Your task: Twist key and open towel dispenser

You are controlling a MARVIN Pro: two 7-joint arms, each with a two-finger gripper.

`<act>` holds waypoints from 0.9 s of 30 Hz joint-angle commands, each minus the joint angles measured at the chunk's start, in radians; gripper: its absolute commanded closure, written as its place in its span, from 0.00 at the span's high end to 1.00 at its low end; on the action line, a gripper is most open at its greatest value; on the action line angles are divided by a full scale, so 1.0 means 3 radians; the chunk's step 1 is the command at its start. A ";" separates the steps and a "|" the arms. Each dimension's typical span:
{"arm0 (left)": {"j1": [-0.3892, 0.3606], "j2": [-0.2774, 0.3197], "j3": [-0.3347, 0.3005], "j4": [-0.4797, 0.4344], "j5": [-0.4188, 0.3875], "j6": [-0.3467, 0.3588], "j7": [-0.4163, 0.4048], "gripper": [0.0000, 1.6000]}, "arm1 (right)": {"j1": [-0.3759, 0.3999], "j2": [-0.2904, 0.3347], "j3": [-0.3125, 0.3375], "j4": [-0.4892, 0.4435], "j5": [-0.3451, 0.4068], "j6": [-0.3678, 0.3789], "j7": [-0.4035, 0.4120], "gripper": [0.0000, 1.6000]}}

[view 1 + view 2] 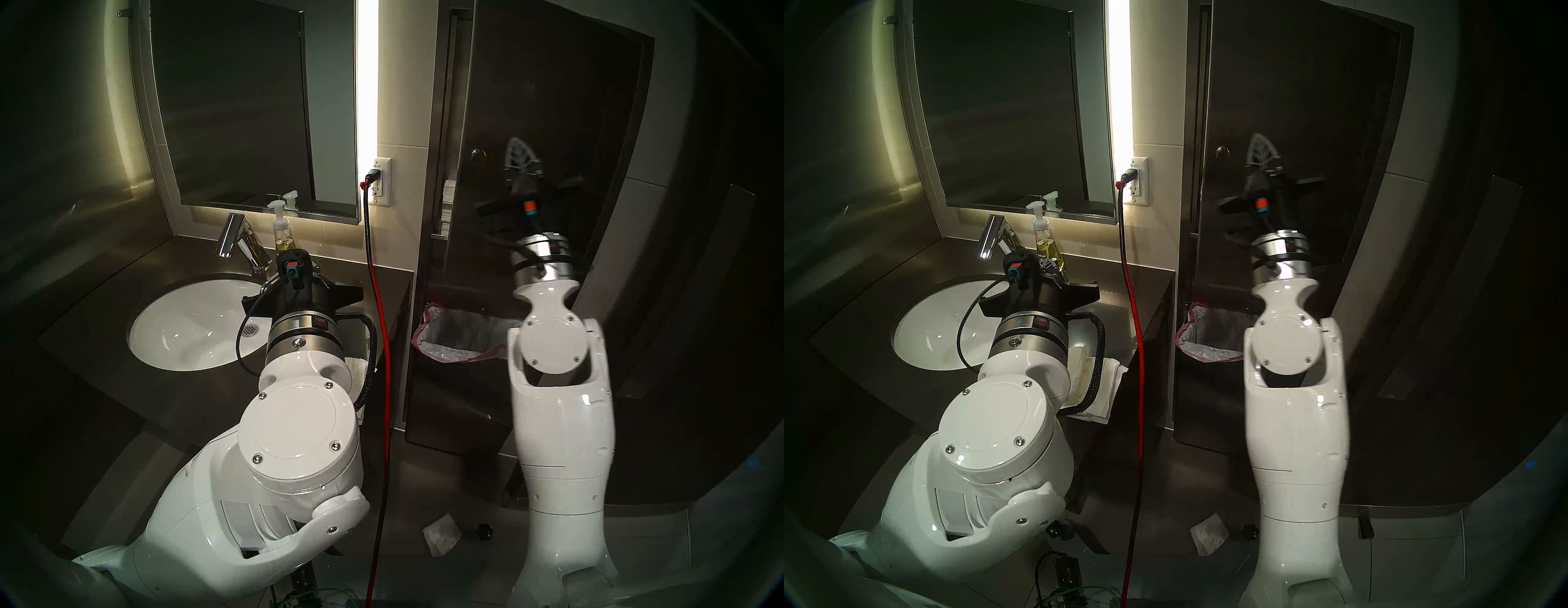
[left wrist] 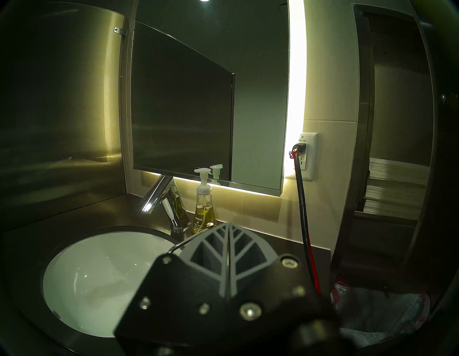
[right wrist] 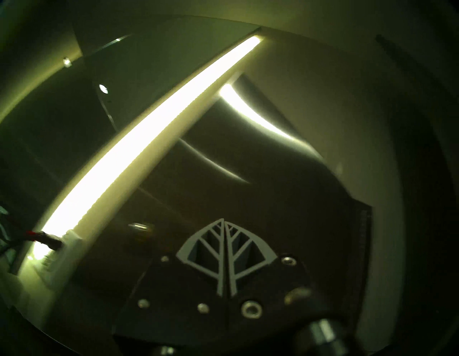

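Overhead, we see our right claw (image 1: 522, 158) pressed together, empty, raised against the towel dispenser (image 1: 526, 85) door, which stands ajar; the key (image 1: 478, 154) sits just left of it. Our left claw (image 2: 229, 248), in its wrist view, is likewise together over the sink counter (image 2: 278, 242), idle. From the right wrist, blurred, the key (image 3: 141, 226) lies left of the tips. We judge the door could swing shut if our claw brushes it.

Dark counter (image 1: 178, 254), soap bottle (image 1: 281, 232), folded paper towels (image 1: 1113, 390)
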 commanded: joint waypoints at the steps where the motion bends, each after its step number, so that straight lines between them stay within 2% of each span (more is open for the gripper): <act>1: -0.0011 -0.0006 -0.0003 -0.0028 0.0011 0.0001 0.0042 0.13 | -0.0219 0.0116 0.0462 -0.0437 0.0134 -0.0011 -0.0103 0.00; 2: -0.0019 0.0000 -0.0017 -0.0028 0.0009 0.0002 0.0041 0.13 | -0.0238 0.0113 0.0503 -0.0397 0.0142 -0.0020 -0.0106 0.00; 5: -0.0014 -0.0008 -0.0008 -0.0028 0.0011 0.0006 0.0041 0.13 | -0.0389 0.0138 0.0674 -0.0551 0.0203 -0.0011 -0.0116 0.00; 6: -0.0015 -0.0006 -0.0012 -0.0028 0.0011 0.0007 0.0040 0.13 | -0.0429 0.0140 0.0717 -0.0574 0.0216 -0.0015 -0.0119 0.04; 7: -0.0013 -0.0010 -0.0008 -0.0028 0.0012 0.0008 0.0041 0.13 | -0.0483 0.0148 0.0777 -0.0613 0.0235 -0.0026 -0.0127 0.56; 8: -0.0016 -0.0009 -0.0013 -0.0028 0.0012 0.0009 0.0040 0.13 | -0.0553 0.0151 0.0835 -0.0642 0.0244 -0.0040 -0.0125 1.00; 13: -0.0011 -0.0016 -0.0007 -0.0028 0.0013 0.0015 0.0035 0.13 | -0.0813 0.0146 0.1074 -0.0639 0.0302 -0.0070 -0.0088 1.00; 14: -0.0017 -0.0011 -0.0019 -0.0028 0.0012 0.0016 0.0033 0.13 | -0.0773 0.0133 0.1115 -0.0602 0.0307 -0.0072 -0.0075 1.00; 16: -0.0009 -0.0020 -0.0005 -0.0028 0.0014 0.0018 0.0031 0.13 | -0.0967 0.0125 0.1203 -0.0593 0.0335 -0.0108 -0.0049 1.00; 17: -0.0017 -0.0013 -0.0021 -0.0028 0.0012 0.0019 0.0031 0.13 | -0.0908 0.0114 0.1248 -0.0578 0.0347 -0.0116 -0.0040 1.00; 20: -0.0012 -0.0022 -0.0010 -0.0028 0.0014 0.0023 0.0032 0.13 | -0.1106 0.0094 0.1344 -0.0611 0.0393 -0.0167 0.0006 1.00; 21: -0.0016 -0.0018 -0.0020 -0.0028 0.0013 0.0024 0.0032 0.13 | -0.1066 0.0087 0.1363 -0.0601 0.0398 -0.0173 0.0017 1.00; 23: -0.0012 -0.0025 -0.0011 -0.0028 0.0015 0.0027 0.0033 0.13 | -0.1233 0.0085 0.1422 -0.0633 0.0436 -0.0219 0.0062 1.00; 27: -0.0014 -0.0026 -0.0016 -0.0028 0.0016 0.0032 0.0033 0.13 | -0.1370 0.0064 0.1513 -0.0663 0.0501 -0.0299 0.0145 1.00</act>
